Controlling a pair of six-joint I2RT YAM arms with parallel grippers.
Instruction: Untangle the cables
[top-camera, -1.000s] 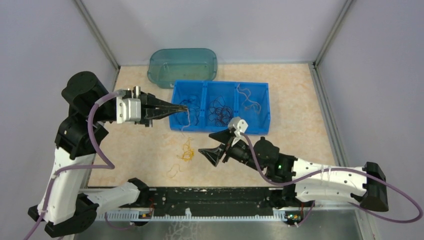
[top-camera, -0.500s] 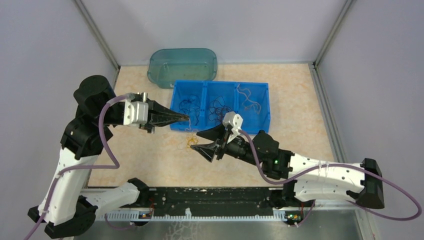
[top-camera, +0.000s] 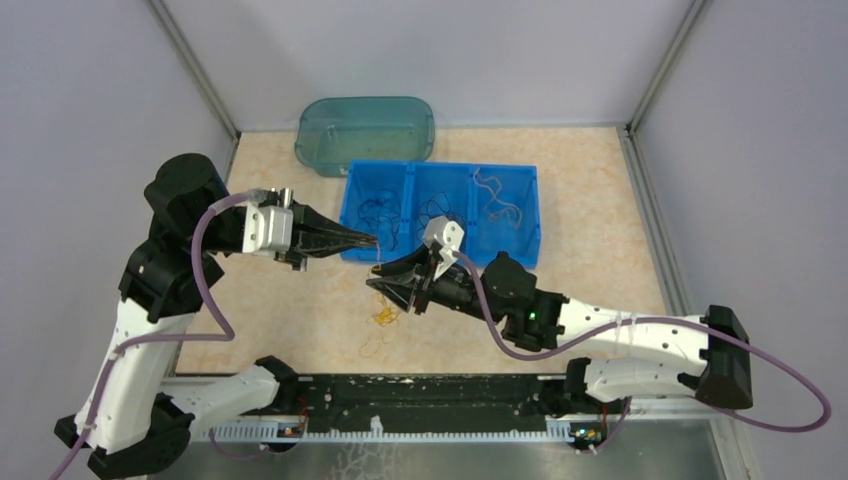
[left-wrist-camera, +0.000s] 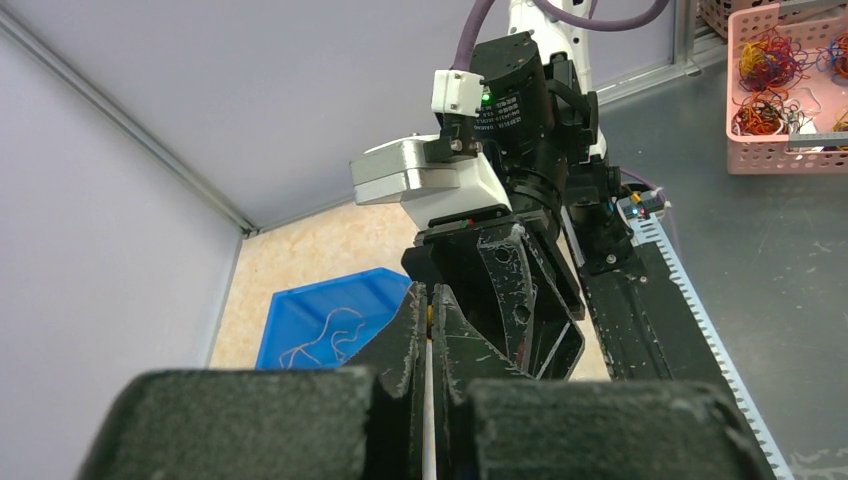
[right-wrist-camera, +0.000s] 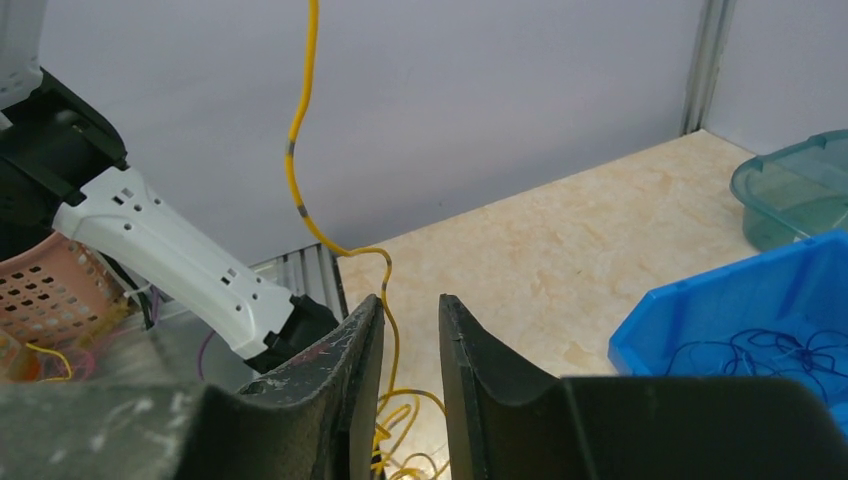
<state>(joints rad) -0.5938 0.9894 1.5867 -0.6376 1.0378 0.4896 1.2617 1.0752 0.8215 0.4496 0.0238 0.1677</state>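
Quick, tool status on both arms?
Left tool: closed, pinching the yellow cable.
Right tool: open, narrow gap, the same cable hanging in it, not clamped.

Table: blue bin, teal tub, yellow cables.

one yellow-orange cable rises slack and clearly bent from a loose yellow clump on the table. thin dark cables lie looped in the blue bin's left and middle compartments, and pale cables lie in the right.
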